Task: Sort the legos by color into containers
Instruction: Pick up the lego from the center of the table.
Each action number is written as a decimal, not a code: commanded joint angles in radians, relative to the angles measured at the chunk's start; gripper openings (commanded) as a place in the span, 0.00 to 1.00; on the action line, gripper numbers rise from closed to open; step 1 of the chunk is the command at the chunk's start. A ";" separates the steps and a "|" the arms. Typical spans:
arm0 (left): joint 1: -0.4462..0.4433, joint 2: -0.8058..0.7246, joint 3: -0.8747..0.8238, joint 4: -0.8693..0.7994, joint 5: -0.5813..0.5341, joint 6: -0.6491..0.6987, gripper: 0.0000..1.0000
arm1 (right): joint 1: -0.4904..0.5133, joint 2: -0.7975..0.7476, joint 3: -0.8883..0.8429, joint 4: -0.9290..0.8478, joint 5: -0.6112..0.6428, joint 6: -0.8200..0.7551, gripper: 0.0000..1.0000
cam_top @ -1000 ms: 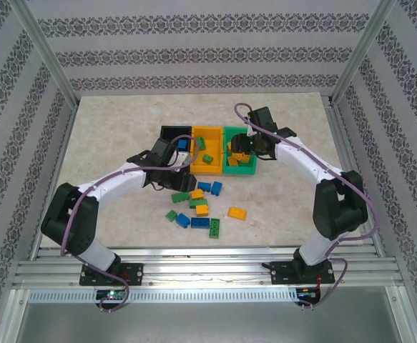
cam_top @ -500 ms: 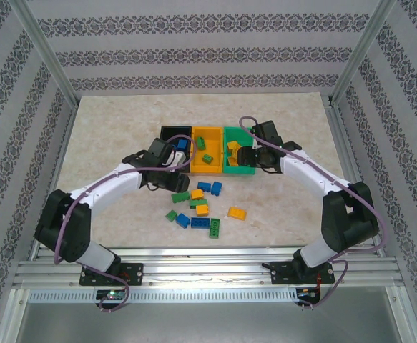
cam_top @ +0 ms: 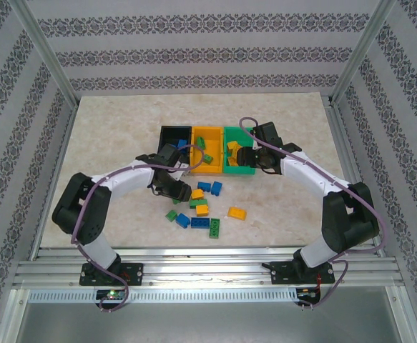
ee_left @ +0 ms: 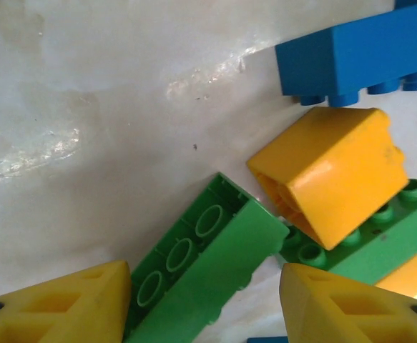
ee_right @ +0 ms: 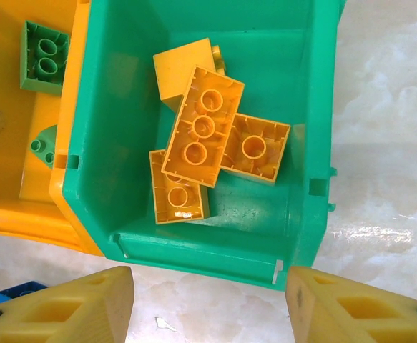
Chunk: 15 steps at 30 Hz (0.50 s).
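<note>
Here, left gripper (ee_left: 201, 293) gapes wide astride a green brick (ee_left: 194, 257); right gripper (ee_right: 209, 289) — wide too, empty — over green bin (ee_right: 94, 143) of yellow bricks (ee_right: 202, 136).

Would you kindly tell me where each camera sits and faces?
Top external: above, behind the bases, looking down on the table; both arms show.
Left wrist: on the left gripper, facing down at a green lego; its fingertips show.
Right wrist: on the right gripper, facing down into the green bin; its fingertips show.
Shared: top and right wrist both see the green bin.
</note>
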 commanded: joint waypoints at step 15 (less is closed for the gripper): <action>-0.048 -0.021 0.084 -0.063 -0.131 0.006 0.26 | -0.002 -0.051 -0.038 0.010 0.026 0.023 0.59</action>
